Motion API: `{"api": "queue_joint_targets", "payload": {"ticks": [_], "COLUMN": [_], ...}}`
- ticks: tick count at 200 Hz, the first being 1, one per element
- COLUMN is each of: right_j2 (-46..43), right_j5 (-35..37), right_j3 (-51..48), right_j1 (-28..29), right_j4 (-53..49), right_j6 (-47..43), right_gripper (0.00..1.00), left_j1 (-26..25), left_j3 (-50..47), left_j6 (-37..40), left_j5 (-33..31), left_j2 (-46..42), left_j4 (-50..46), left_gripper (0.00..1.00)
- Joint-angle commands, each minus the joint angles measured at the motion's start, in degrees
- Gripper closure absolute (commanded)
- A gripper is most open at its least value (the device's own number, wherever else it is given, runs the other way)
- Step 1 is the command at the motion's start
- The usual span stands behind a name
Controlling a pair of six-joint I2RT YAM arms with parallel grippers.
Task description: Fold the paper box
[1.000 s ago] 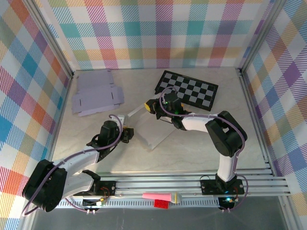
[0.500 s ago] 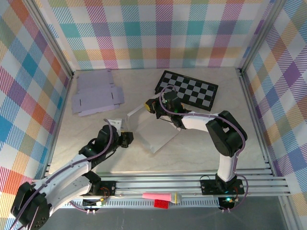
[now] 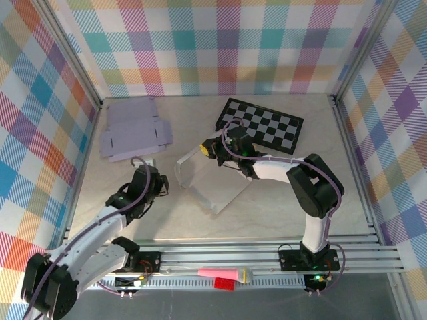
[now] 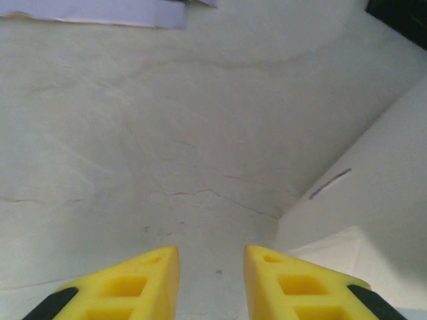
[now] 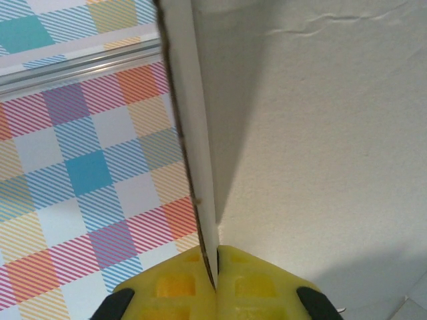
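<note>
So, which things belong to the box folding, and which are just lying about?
In the job: white paper box sheet, pinched by the right gripper; open left gripper.
Lying about: black-and-white checkerboard, flat lavender cardboard sheets, pink and red pieces.

Left claw [image 4: 210,257] apart at the tips, right claw [image 5: 215,260] tight together.

A black-and-white chequered board [image 3: 260,125] lies flat on the pale worktop [image 3: 267,207], flat lilac sheets [image 3: 133,137] well to its left, a pink block [image 3: 220,273] far nearer, on the front rail
</note>
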Motion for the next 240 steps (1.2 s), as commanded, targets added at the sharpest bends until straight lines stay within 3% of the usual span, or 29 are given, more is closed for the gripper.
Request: {"api": "queue_joint_targets", "payload": {"ticks": [1,165,240], "right_j2": [-0.48,1.87,1.94], "right_j5": [-1.27,-2.7,-3.04], "right_j3": [1.42,2.49,2.99], "right_j1": [-0.46,-0.27,-0.36], "right_j4": [0.6,3.68,3.65], "right_j6": [-0.58,1.26,1.39], "right_gripper": [1.0,1.0,1.0], "left_j1": [0.13,-2.34,-3.14], "left_j3": [-0.79,-6.8,-7.26], "left_j6": [8.14,15.31,15.47], "left_j5": [8.95,16.66,15.99], "left_j2": [2.67,11.4,10.9], "left_j4": [10.69,31.14,32.1], "left_gripper": [0.68,0.62,0.62]}}
